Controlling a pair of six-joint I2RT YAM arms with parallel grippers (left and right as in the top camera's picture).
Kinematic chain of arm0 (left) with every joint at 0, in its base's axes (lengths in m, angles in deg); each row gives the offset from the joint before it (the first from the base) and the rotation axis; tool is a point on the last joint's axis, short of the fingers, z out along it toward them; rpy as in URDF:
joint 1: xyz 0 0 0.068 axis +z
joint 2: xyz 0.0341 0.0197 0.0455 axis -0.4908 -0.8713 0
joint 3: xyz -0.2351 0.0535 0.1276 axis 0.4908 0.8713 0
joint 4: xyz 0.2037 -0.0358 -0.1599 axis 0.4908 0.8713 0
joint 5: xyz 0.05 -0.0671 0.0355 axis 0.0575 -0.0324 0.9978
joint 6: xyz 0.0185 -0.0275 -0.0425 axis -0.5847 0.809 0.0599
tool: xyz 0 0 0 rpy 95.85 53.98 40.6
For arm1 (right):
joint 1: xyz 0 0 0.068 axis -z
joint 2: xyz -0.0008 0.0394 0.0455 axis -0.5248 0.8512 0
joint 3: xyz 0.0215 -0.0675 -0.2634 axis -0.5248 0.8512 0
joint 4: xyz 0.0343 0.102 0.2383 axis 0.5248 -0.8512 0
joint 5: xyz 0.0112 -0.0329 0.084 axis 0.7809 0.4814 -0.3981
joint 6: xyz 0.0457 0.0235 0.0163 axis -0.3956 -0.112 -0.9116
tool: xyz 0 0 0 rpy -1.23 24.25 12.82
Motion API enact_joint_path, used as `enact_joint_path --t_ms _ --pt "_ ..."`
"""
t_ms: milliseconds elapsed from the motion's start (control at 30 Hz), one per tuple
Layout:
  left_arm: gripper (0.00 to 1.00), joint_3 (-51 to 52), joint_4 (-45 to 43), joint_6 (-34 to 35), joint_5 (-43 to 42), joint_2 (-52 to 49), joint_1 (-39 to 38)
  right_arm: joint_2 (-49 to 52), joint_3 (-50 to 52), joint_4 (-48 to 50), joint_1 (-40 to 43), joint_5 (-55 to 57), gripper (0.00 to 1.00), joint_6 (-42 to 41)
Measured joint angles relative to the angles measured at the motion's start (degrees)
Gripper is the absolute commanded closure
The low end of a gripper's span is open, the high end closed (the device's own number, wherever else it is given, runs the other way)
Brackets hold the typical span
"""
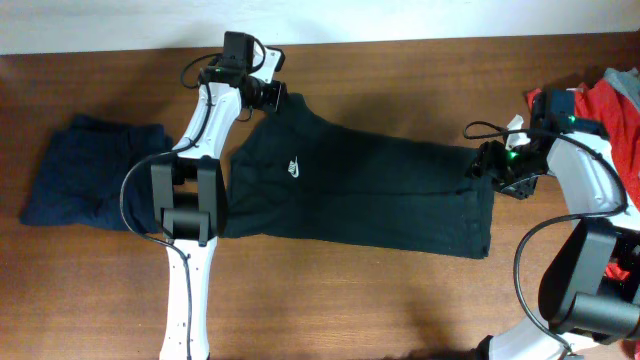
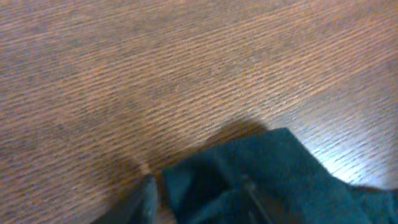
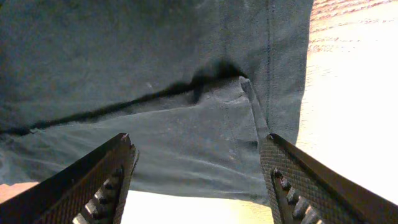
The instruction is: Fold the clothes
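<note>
**On the table: a limp black T-shirt, best taken by its edges**

Across the middle of the wooden table [image 1: 330,300] lies the black T-shirt [image 1: 380,190]. It is spread nearly flat, with its white chest logo [image 1: 293,168] facing up and its hem toward your right arm. Your right gripper [image 3: 198,149] hangs over the hem corner with its fingers partly open and nothing pinched. A flap of the hem [image 3: 205,124] lies doubled over just beneath it. Your left gripper [image 1: 270,92] sits at the far sleeve [image 1: 292,108]. Its wrist view is blurred, so you cannot tell whether it is parted or pinching cloth.

Expect thin, light, floppy fabric. It will likely sag, drag and wrinkle, and one layer may slide off the other. Your surest holds look to be the stitched edges: the hem corner on the right, and the sleeve or shoulder seam on the left. Pinch through every layer, low to the table, and lift both ends together. A navy garment [image 1: 90,185] lies to the left of your left arm, and red clothes [image 1: 620,95] are heaped at the far right.
</note>
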Motion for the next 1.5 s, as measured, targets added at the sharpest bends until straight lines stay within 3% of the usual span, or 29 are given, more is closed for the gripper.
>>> enact_joint_path --t_ms 200,233,500,900,1100,1200,1300,1500 --pt "0.98 -0.2 1.6 -0.7 0.3 0.0 -0.5 0.0 0.0 -0.2 0.0 0.0 0.34 0.0" --pt "1.0 -0.2 1.8 -0.7 0.6 0.0 -0.8 0.0 0.0 -0.4 0.0 0.0 0.34 0.0" --pt "1.0 -7.7 14.4 -1.2 3.9 -1.9 -1.9 0.0 0.0 -0.9 0.0 0.0 0.34 0.0" --pt "1.0 -39.2 44.0 -2.9 7.1 -3.6 -1.9 0.0 0.0 1.1 0.0 0.0 0.34 0.0" --pt "1.0 -43.1 54.2 -3.0 7.0 -3.6 -1.9 0.0 0.0 3.3 0.0 0.0 0.33 0.0" --pt "1.0 -43.1 55.9 -3.0 5.8 -3.6 -1.9 0.0 0.0 4.4 0.0 0.8 0.32 0.0" --pt "0.99 -43.1 55.8 -3.0 3.3 -3.6 -1.9 0.0 0.0 5.8 0.2 2.2 0.24 0.0" --pt "1.0 -43.1 55.9 -3.0 2.5 -3.6 -2.8 0.0 0.0 8.3 3.8 0.5 0.24 0.0"
